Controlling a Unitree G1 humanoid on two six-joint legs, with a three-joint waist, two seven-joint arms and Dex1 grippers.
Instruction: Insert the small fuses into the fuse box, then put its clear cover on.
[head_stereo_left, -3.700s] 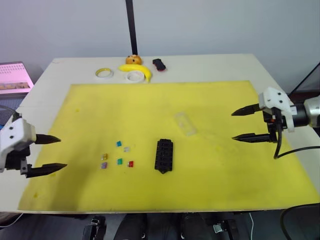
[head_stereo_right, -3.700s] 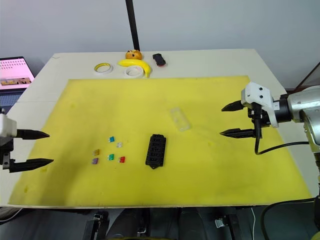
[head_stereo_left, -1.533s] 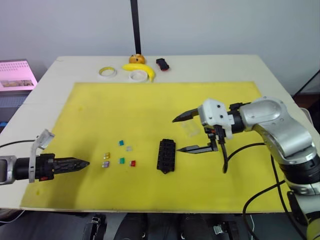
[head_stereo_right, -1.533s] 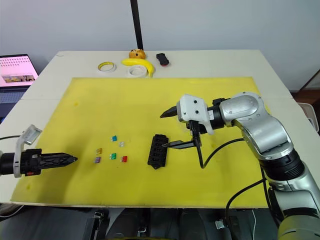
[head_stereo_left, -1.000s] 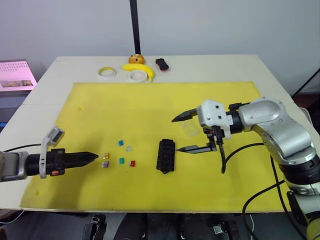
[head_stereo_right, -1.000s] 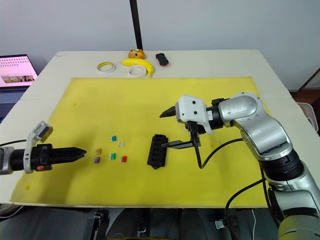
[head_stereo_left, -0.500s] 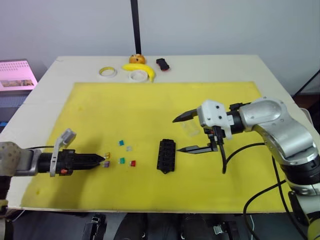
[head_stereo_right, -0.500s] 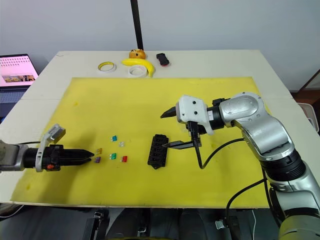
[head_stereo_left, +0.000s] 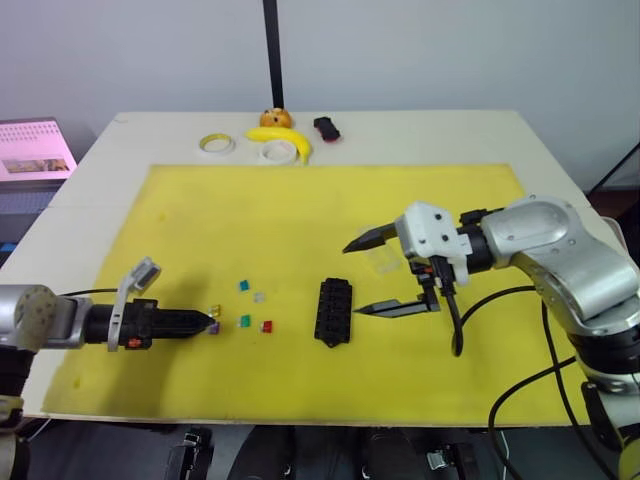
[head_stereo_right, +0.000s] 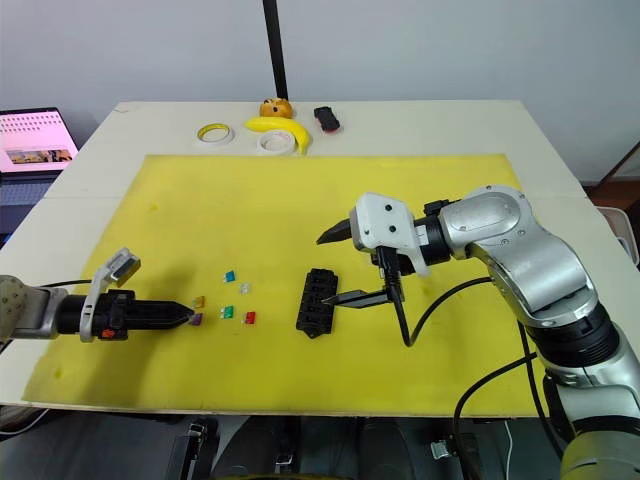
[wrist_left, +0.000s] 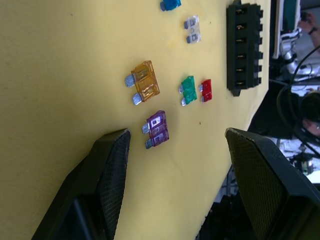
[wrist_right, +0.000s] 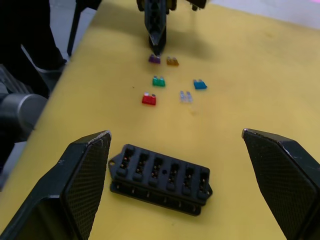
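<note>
yellow mat (head_stereo_left: 300, 220) covers most of the table (head_stereo_left: 420, 135). r gripper (head_stereo_right: 332, 268) hangs open wide well above the mat, right beside the fuse box (head_stereo_right: 314, 302), fingers spread either side of the box's near end as seen from its wrist cam. box lies flat mid-mat, slots up, all six empty. clear cover (head_stereo_left: 381, 258) lies on the mat behind the r gripper, partly hidden by it. l gripper (wrist_left: 172, 145) low over the mat, open, fingers straddling the purple fuse (wrist_left: 157, 128), not touching it. fuses loose on the mat left of the box, in a small cluster: yellow (wrist_left: 143, 81) just beside purple, green (wrist_left: 188, 90) and red (wrist_left: 205, 90) side by side nearer the box, teal (head_stereo_left: 241, 286) and grey-clear (wrist_left: 192, 28) further back. at the table's far edge: two tape rolls (head_stereo_left: 212, 144), a banana (head_stereo_left: 280, 139), a small black-red object (head_stereo_left: 323, 128).
</note>
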